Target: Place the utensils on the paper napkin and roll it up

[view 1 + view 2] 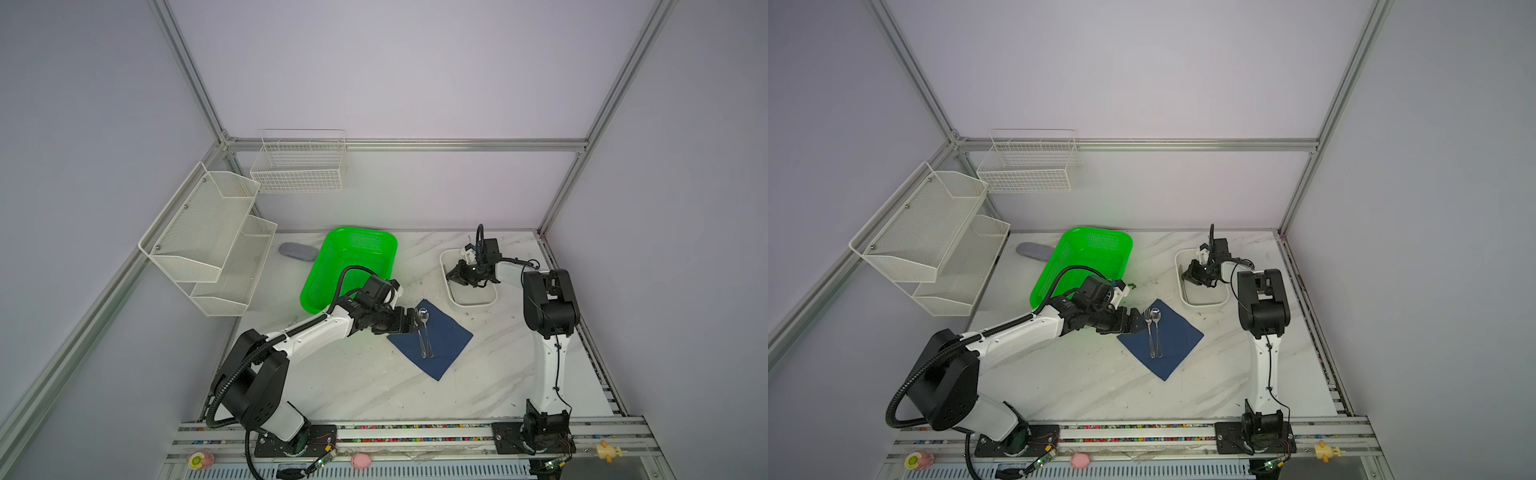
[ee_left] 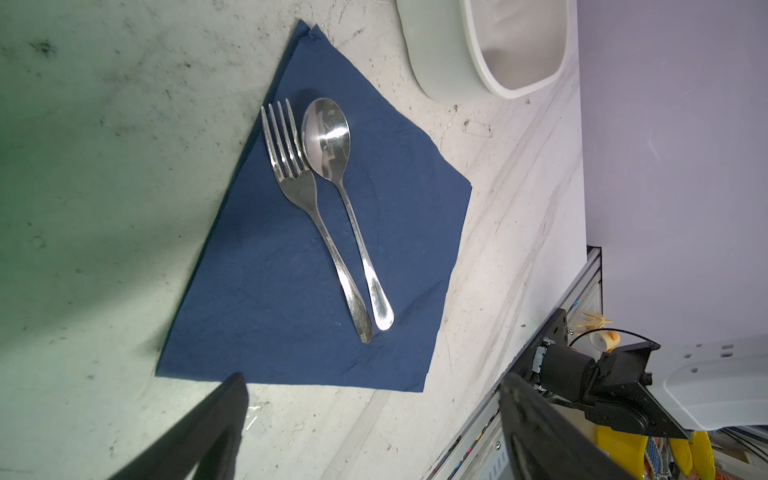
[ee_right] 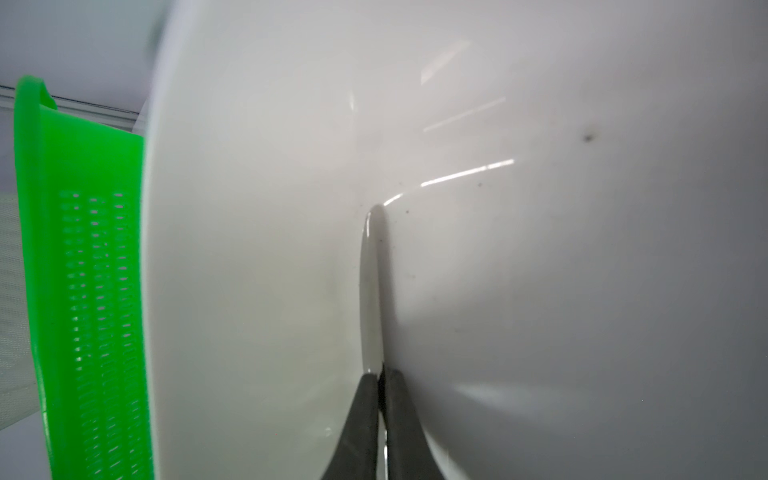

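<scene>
Marble table: fork, spoon parallel on napkin, heads rearward; left gripper gapes, right gripper pinches knife.

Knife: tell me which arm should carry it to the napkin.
Right. The right gripper is down in the white tray, jaws shut on the knife. The left gripper stands open at the napkin edge, where fork and spoon lie.

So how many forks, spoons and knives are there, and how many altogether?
Fork: 1, on the napkin
Spoon: 1, on the napkin
Knife: 1, held by the right gripper
Total: 3
</scene>
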